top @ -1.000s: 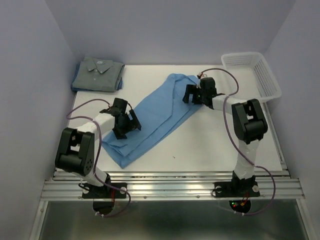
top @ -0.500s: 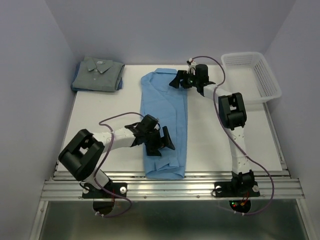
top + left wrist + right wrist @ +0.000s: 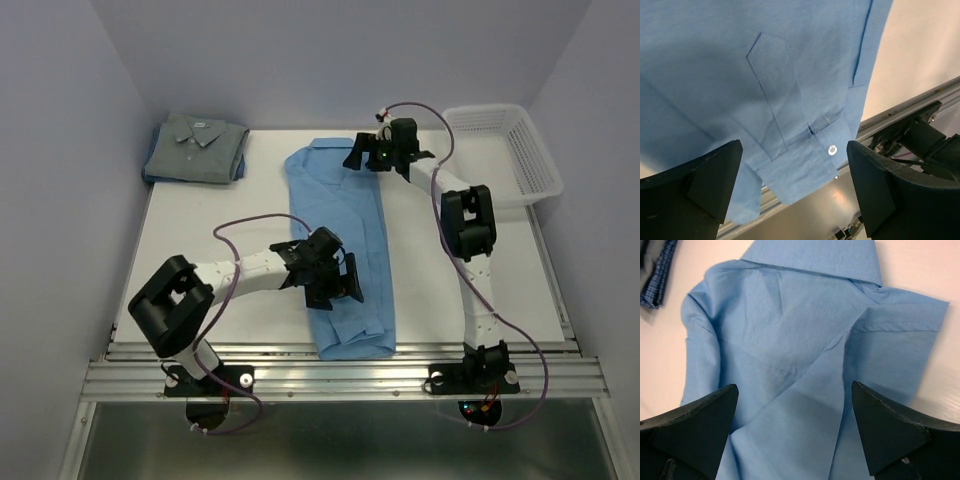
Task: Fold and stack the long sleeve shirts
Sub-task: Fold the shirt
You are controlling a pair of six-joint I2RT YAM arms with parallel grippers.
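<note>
Light blue shirt [image 3: 340, 215], long narrow creased strip (stiff collar [image 3: 815, 257] farthest), left claw [image 3: 345, 285] and right claw [image 3: 362, 158] spread.

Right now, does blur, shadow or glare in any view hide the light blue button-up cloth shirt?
Top external: even, soft light, the light blue button-up cloth shirt sharp, shadows faint. Left wrist: cuff button crisp, cloth shaded darker at left, open left gripper dark at the edges. Right wrist: collar and folds sharp, no glare, open right gripper dark.
</note>
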